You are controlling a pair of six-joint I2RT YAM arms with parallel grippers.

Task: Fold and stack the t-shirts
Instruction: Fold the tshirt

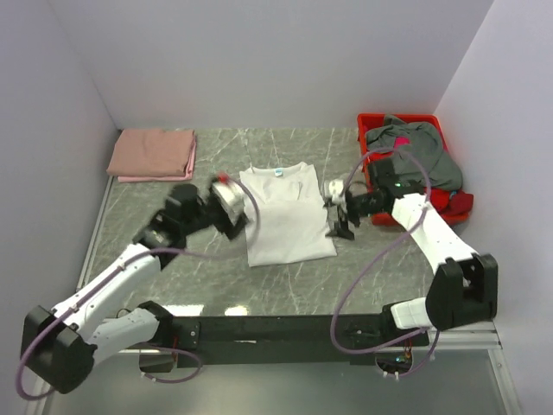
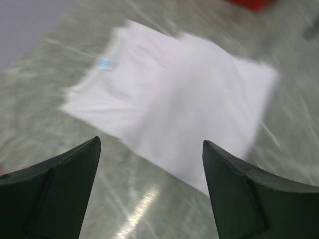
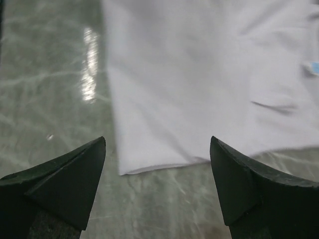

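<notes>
At the near edge of the marbled grey-green surface [image 1: 207, 281], a black rail [image 1: 259, 328] carries the bases of both arms. From its left end the left arm [image 1: 104, 298] reaches up and inward. The left jaws stand wide with nothing between them, just beside the left edge of the white t-shirt [image 1: 285, 216]. In the left wrist view the two dark fingers [image 2: 55, 194] are spread far apart with the shirt lying beyond them, though that picture is blurred. The right arm [image 1: 441, 246] bends in from the other side, and the right jaws are likewise spread wide and empty, just beside the shirt's right edge. The right wrist view shows its fingers [image 3: 60, 186] apart over bare surface, with the shirt's nearer edge lying flat a little beyond. The white t-shirt lies in the middle of the surface between the two arms, sleeves tucked in to make a neat rectangle, collar toward the far wall, its small blue neck label [image 1: 278, 172] showing. Farther back, in the far left corner, a salmon-pink t-shirt [image 1: 153, 153] rests folded, well apart from the white one. At the far right a red plastic bin [image 1: 373, 119] holds a crumpled grey t-shirt [image 1: 423, 151], and a red garment [image 1: 454, 203] spills over its near side.
</notes>
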